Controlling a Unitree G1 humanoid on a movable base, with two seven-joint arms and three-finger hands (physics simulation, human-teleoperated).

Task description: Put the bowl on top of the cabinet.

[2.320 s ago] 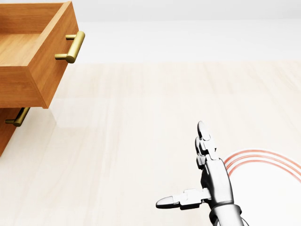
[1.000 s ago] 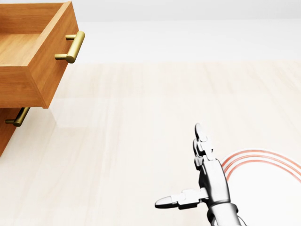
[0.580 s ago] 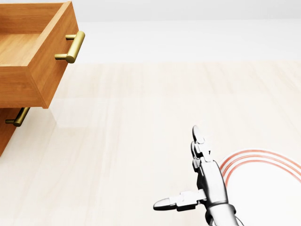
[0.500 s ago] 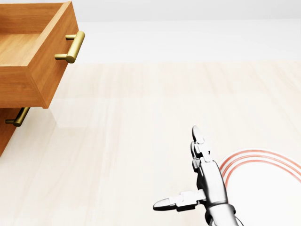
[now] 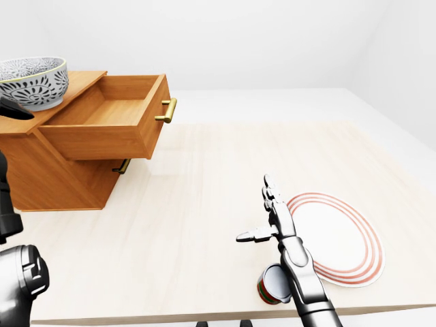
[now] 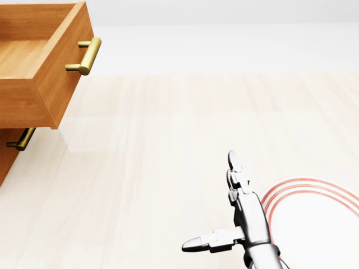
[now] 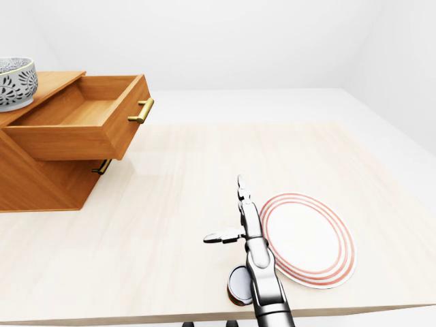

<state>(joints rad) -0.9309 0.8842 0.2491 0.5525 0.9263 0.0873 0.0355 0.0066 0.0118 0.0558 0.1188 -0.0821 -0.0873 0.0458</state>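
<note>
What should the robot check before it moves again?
1. Bowl sits on top of the cabinet: ok.
2. Bowl upright: ok.
3. Left hand off the bowl: cannot tell, only a dark tip shows beside it.
4. Right hand open and empty: ok.
5. Top drawer shut: not ok, it is pulled out.
6. Cup standing: ok, it stands upright by the plate.

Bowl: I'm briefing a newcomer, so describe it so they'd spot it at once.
Find the wooden cabinet at the left-eye view's left, its upper drawer pulled open. The bowl sits on its top, far left. Unlike the flat red-ringed plate, it is deep, white with dark leafy patterning.
</note>
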